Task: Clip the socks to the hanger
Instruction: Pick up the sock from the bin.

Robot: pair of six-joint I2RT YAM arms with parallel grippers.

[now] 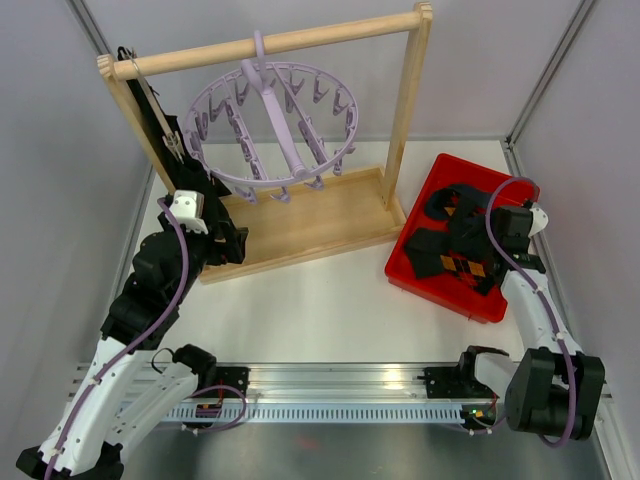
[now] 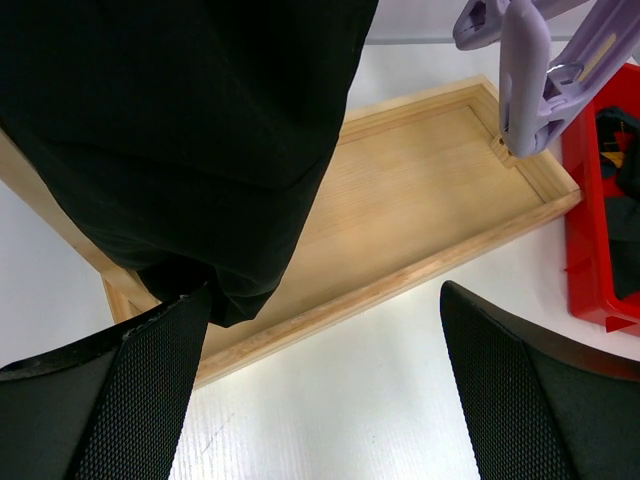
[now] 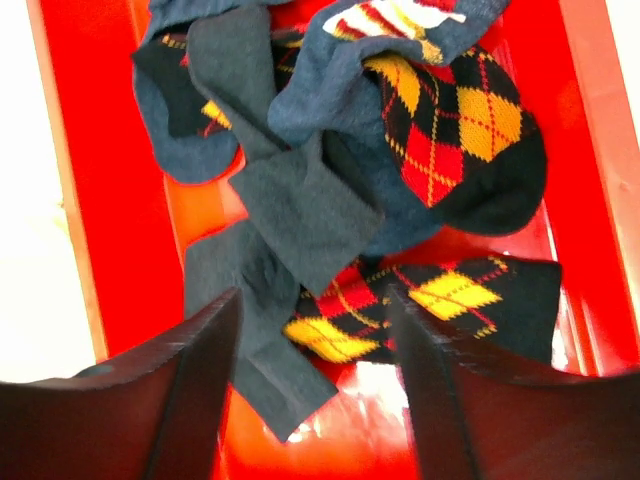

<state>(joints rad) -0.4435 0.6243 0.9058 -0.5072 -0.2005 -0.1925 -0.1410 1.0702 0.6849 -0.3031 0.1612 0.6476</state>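
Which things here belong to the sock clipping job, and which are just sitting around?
For the job: socks, lilac hanger, right tool poised over the socks.
Just there: wooden frame, red tray under the socks, table.

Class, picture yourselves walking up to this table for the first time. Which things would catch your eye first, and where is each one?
The bright red tray on the table's right stands out most, heaped with socks, some plain dark and others patterned with orange, red and yellow diamonds. Next comes the round pale-lilac hanger, hooked on the top bar of the wooden rail frame at the back, its many small clips dangling.
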